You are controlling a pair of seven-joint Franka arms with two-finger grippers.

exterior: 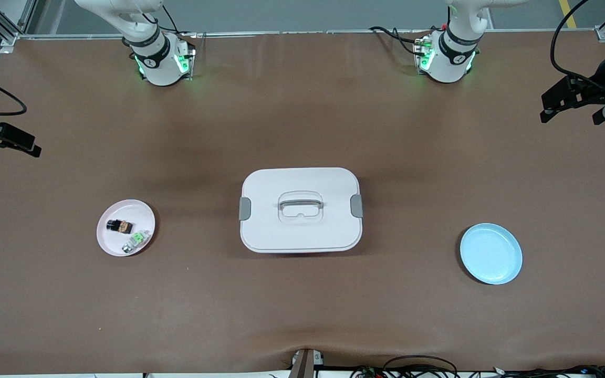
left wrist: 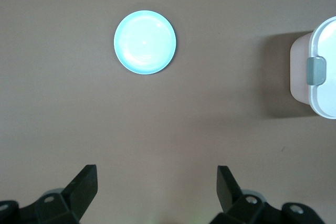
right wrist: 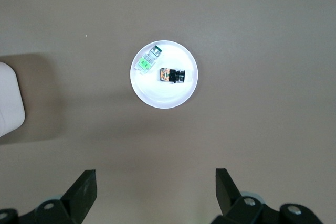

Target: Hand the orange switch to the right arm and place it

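Observation:
The orange switch [exterior: 119,226] [right wrist: 171,75], a tiny black block with orange markings, lies on a pale pink plate [exterior: 105,244] [right wrist: 163,98] toward the right arm's end of the table. My right gripper [right wrist: 155,174] hangs high over the bare table beside that plate, open, nothing between its fingers. My left gripper [left wrist: 156,174] is equally high over the table at the left arm's end, open and empty. From the front I see both arms' bases and grippers.
A green-and-clear small part [exterior: 137,240] [right wrist: 147,60] shares the pink plate. A white lidded box [exterior: 271,231] [left wrist: 323,66] with grey latches stands mid-table. An empty light blue plate [exterior: 491,254] [left wrist: 144,42] lies toward the left arm's end.

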